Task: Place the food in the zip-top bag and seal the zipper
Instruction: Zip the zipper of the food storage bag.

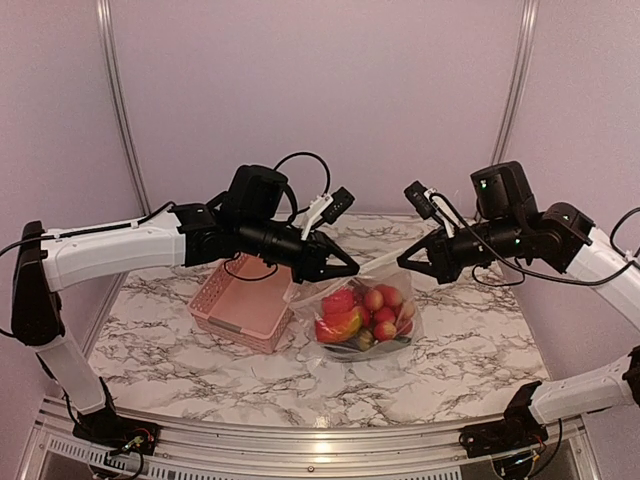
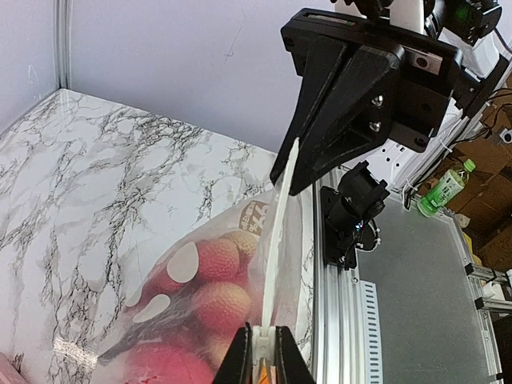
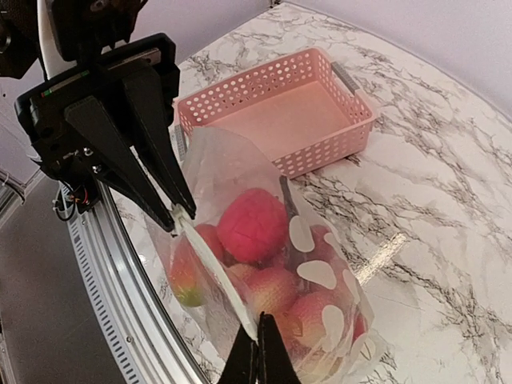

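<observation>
The clear zip-top bag (image 1: 365,320) with white dots hangs between my two grippers, its bottom resting on the marble table. Red and pink toy food (image 1: 345,312) fills it; it also shows in the right wrist view (image 3: 254,226) and in the left wrist view (image 2: 210,308). The whitish zipper (image 3: 214,268) runs taut from one gripper to the other and also shows in the left wrist view (image 2: 276,240). My left gripper (image 1: 352,269) is shut on the zipper partway along it. My right gripper (image 1: 404,259) is shut on its right end (image 3: 258,342).
An empty pink lattice basket (image 1: 243,300) stands left of the bag, touching it, and shows in the right wrist view (image 3: 280,112). The table's metal front rail (image 3: 112,272) lies close below the bag. A green bottle (image 2: 445,187) stands off the table.
</observation>
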Action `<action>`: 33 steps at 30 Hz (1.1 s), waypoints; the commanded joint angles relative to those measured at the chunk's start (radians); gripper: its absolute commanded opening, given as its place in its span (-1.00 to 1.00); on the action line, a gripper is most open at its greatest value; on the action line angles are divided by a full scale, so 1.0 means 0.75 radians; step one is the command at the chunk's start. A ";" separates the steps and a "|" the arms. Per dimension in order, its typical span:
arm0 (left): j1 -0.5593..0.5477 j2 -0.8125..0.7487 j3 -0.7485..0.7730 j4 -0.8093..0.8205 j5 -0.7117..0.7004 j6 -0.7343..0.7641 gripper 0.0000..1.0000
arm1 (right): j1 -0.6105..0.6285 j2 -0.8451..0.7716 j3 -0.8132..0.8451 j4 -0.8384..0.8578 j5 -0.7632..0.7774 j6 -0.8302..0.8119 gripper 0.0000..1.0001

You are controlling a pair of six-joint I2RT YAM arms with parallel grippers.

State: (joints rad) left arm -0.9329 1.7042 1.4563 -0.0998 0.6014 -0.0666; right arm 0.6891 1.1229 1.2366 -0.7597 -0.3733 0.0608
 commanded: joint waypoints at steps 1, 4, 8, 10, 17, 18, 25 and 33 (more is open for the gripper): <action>0.036 -0.079 -0.057 -0.155 -0.040 0.053 -0.95 | -0.057 -0.071 0.021 0.032 0.216 0.014 -1.00; 0.039 -0.097 -0.081 -0.183 -0.059 0.076 -0.94 | -0.097 -0.090 0.012 0.033 0.263 0.011 -1.00; 0.040 -0.114 -0.115 -0.218 -0.079 0.123 -0.93 | -0.167 -0.105 -0.011 0.029 0.308 0.016 -1.00; 0.040 -0.119 -0.132 -0.234 -0.085 0.137 -0.93 | -0.199 -0.108 -0.020 0.026 0.323 0.018 -1.00; 0.048 -0.117 -0.172 -0.308 -0.104 0.171 -0.92 | -0.254 -0.102 -0.043 0.020 0.371 0.016 -1.00; 0.048 -0.116 -0.175 -0.321 -0.106 0.175 -0.92 | -0.254 -0.102 -0.046 0.018 0.383 0.015 -1.00; 0.055 -0.130 -0.203 -0.388 -0.141 0.214 -0.89 | -0.256 -0.092 -0.064 0.018 0.460 0.010 -1.00; 0.073 -0.149 -0.247 -0.404 -0.156 0.230 -0.87 | -0.259 -0.106 -0.093 0.034 0.536 0.002 -1.00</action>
State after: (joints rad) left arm -0.9020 1.6276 1.3132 -0.2600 0.4946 0.0868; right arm 0.5316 1.0706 1.1584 -0.7742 -0.1242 0.0593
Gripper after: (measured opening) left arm 0.091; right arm 0.003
